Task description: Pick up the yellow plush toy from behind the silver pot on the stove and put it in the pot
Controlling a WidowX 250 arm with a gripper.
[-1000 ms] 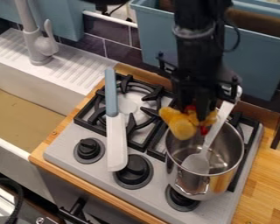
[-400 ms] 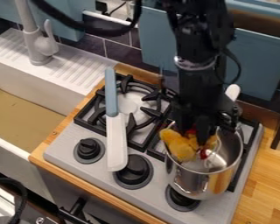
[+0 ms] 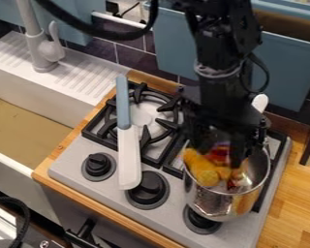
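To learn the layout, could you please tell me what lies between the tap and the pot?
In the camera view, the tap and the pot have the drainboard, a wood strip, the blue-handled utensil and a burner between them.

A wooden counter [image 3: 301, 181] carries a gray stove [image 3: 170, 215] with 3 black knobs [image 3: 147, 188] and black grates [image 3: 159, 157]. A blue-handled utensil [image 3: 128, 150] lies across the left grate; a metal pot [image 3: 212, 203] stands at the right.
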